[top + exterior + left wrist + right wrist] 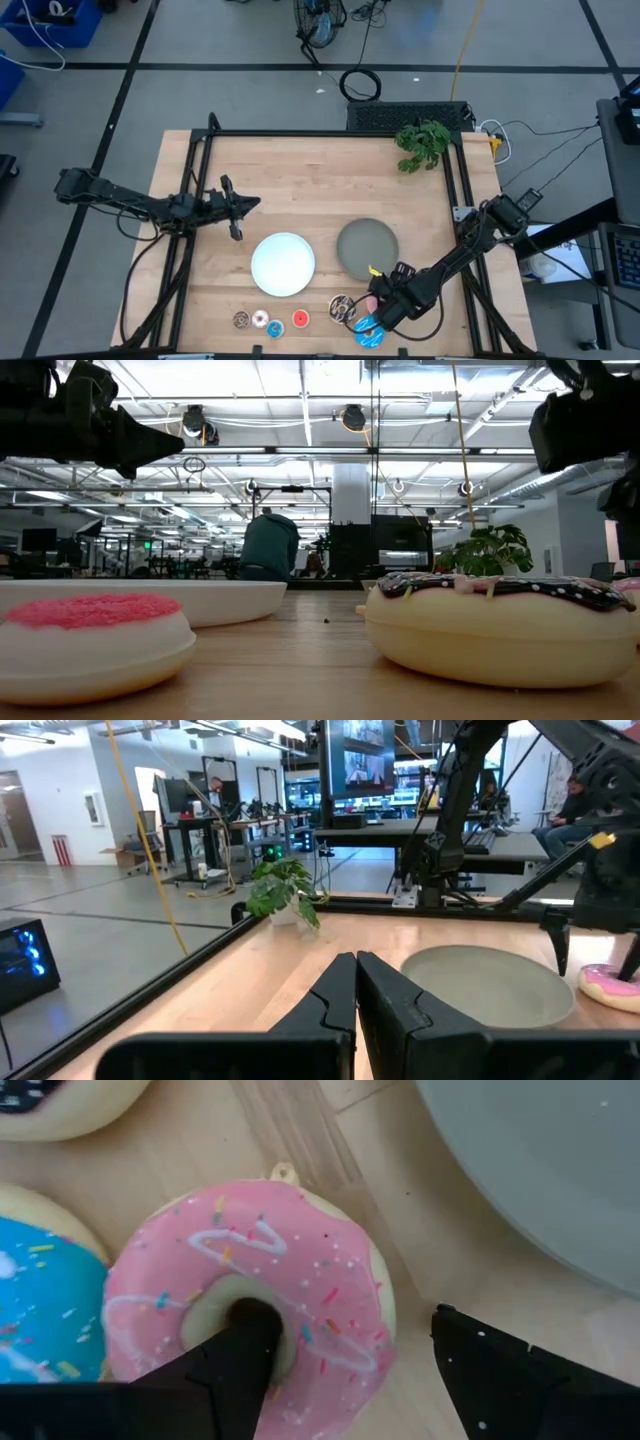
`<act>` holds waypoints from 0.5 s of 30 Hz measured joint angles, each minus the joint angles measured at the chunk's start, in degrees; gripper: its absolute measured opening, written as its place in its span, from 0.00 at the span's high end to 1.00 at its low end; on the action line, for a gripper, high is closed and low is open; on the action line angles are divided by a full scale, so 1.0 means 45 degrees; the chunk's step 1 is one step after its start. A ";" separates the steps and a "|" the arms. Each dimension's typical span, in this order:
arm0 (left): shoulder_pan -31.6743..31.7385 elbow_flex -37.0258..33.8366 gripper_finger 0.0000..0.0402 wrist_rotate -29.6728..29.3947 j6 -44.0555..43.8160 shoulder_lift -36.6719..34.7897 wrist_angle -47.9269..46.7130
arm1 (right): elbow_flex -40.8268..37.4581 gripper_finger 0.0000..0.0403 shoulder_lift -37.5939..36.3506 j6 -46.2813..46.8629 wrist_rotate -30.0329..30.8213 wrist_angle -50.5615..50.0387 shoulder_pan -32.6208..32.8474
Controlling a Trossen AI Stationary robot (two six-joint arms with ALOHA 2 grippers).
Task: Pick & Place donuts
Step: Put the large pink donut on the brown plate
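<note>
The pink donut (300,1280) lies flat on the table by the grey plate (367,248); it also shows in the high view (371,299). My right gripper (345,1330) is open over it, pointing down, one finger in its hole and one outside its rim. The blue donut (368,333) and the chocolate-brown sprinkled donut (342,308) lie beside it. Several mini donuts (270,321) lie in a row near the front edge. My left gripper (236,206) is shut and empty at the table's left, above the wood. My right gripper comes at the pink donut from above. One finger (235,1355) reaches into the donut's hole (215,1305), and the other finger (500,1370) stands off the outer rim with bare table between. I cannot tell whether the inner finger touches the ring. The donut lies flat on the table.
The round white plate (283,264) sits left of the grey plate. A small green plant (422,143) stands at the far right corner. A black frame runs along the table's edges (300,133). A person stands in the room far behind (268,547).
</note>
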 joint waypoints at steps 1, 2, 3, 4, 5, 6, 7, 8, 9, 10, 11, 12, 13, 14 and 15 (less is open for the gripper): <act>0.0000 0.0000 0.96 -0.0005 0.0000 0.0003 -0.0001 | -0.0170 0.37 -0.0027 -0.0004 -0.0044 0.0273 -0.0003; 0.0000 0.0000 0.96 0.0000 0.0000 0.0003 -0.0004 | -0.0376 0.37 -0.0062 -0.0035 -0.0176 0.0630 0.0001; 0.0000 0.0000 0.96 -0.0005 0.0000 0.0003 0.0000 | -0.0557 0.38 -0.0071 -0.0059 -0.0267 0.0971 0.0001; 0.0000 0.0000 0.96 -0.0005 0.0000 0.0003 0.0000 | -0.0729 0.38 -0.0066 -0.0084 -0.0366 0.1251 0.0001; 0.0000 0.0000 0.96 -0.0001 0.0000 -0.0001 0.0000 | -0.0891 0.38 -0.0066 -0.0094 -0.0449 0.1464 -0.0004; 0.0000 0.0000 0.96 -0.0002 0.0005 -0.0002 0.0003 | -0.0988 0.38 -0.0066 -0.0090 -0.0510 0.1590 -0.0004; 0.0002 0.0000 0.96 -0.0004 0.0005 0.0003 0.0002 | -0.1012 0.38 -0.0066 -0.0083 -0.0533 0.1686 -0.0009; 0.0003 0.0000 0.96 -0.0003 0.0005 0.0003 0.0000 | -0.1025 0.38 -0.0065 -0.0052 -0.0556 0.1695 -0.0009; 0.0002 0.0000 0.96 -0.0005 0.0005 0.0003 0.0000 | -0.1026 0.38 -0.0049 -0.0036 -0.0566 0.1631 -0.0009; 0.0002 0.0000 0.96 -0.0005 0.0005 0.0000 0.0000 | -0.1026 0.39 -0.0041 -0.0047 -0.0573 0.1587 -0.0025; 0.0000 0.0000 0.96 -0.0005 0.0005 -0.0002 0.0005 | -0.1032 0.40 -0.0049 -0.0072 -0.0583 0.1578 -0.0066; 0.0005 0.0000 0.96 -0.0005 0.0005 0.0003 0.0000 | -0.1036 0.42 -0.0128 -0.0071 -0.0615 0.1587 -0.0088; 0.0000 0.0000 0.96 -0.0002 0.0005 0.0003 0.0000 | -0.1036 0.45 -0.0215 0.0001 -0.0619 0.1587 -0.0105; 0.0000 0.0000 0.96 -0.0004 0.0005 -0.0001 0.0005 | -0.1036 0.49 -0.0274 0.0075 -0.0619 0.1578 -0.0164; 0.0000 0.0000 0.96 -0.0004 0.0009 0.0002 0.0005 | -0.1036 0.53 -0.0399 0.0114 -0.0619 0.1573 -0.0203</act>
